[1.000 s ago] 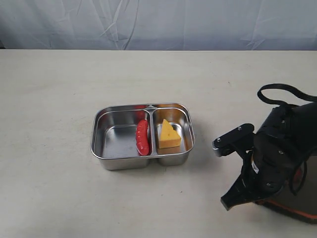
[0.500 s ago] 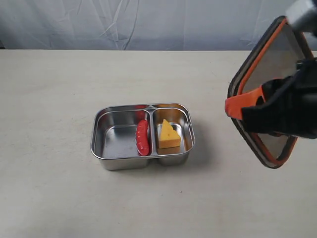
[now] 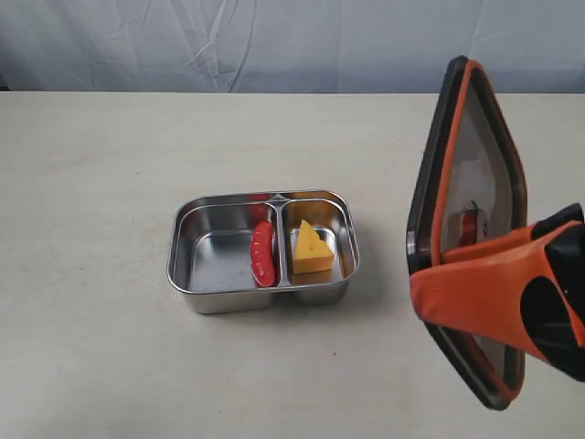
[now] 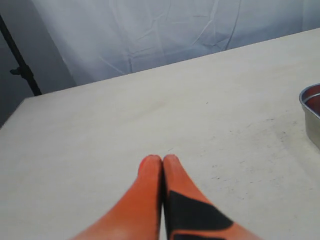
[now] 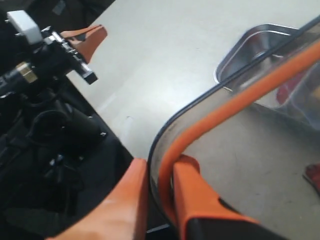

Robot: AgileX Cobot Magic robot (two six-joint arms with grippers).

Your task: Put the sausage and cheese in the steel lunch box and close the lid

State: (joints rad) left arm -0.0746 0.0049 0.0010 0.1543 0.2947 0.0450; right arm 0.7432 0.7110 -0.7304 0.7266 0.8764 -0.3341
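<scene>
Worryingly, my right jaws pinch only the rim of the lid (image 3: pixel 480 174), so it may swivel and miss the steel lunch box (image 3: pixel 212 256).

A broad, pale beige table (image 3: pixel 110 366), faintly scuffed, runs back to a wrinkled bluish-white cloth (image 3: pixel 274 46) hung as a backdrop under soft, even light, with a thin black stand (image 4: pixel 27 71) slanting up at its darker edge.

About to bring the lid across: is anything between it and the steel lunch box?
Nothing visible. The lid, clamped in the right gripper, hangs beside the steel lunch box; only bare table lies between.
</scene>
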